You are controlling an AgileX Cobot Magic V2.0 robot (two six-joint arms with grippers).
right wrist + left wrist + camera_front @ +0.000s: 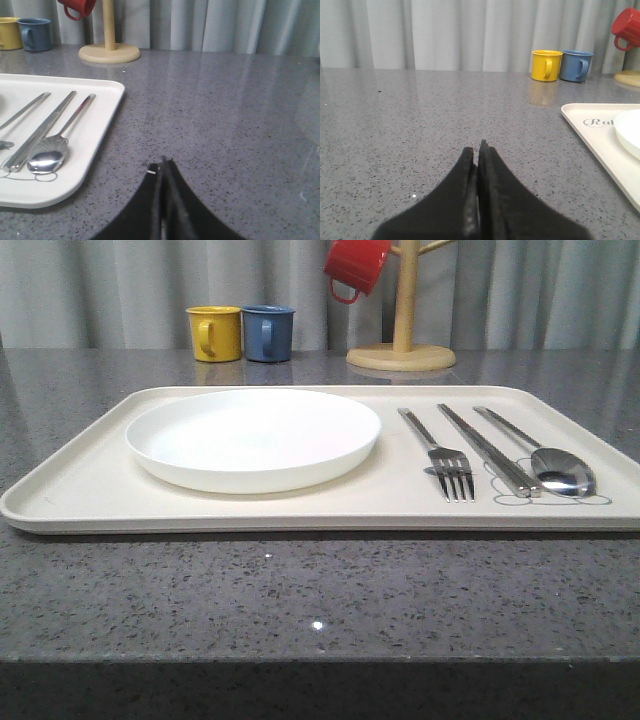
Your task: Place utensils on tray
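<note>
Plate (pixel 252 438) sits left on tray (pixel 90 490); fork (pixel 440 452), chopsticks (pixel 490 450) and spoon (pixel 545 455) lie parallel at right, a place-setting layout. Task looks complete. Left end effector (pixel 478 150) and right end effector (pixel 163 165) pinched closed, empty, parked over bare surface (pixel 300 590).

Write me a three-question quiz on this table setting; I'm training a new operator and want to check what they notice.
1. True or false: the fork, chopsticks and spoon all lie on the tray.
2. Which utensil lies between the other two? A fork, B chopsticks, C spoon.
3. What hangs on the wooden mug stand?

Key
1. True; they lie to the right of the white plate.
2. B.
3. The red mug; the yellow mug and blue mug stand on the counter.
</note>
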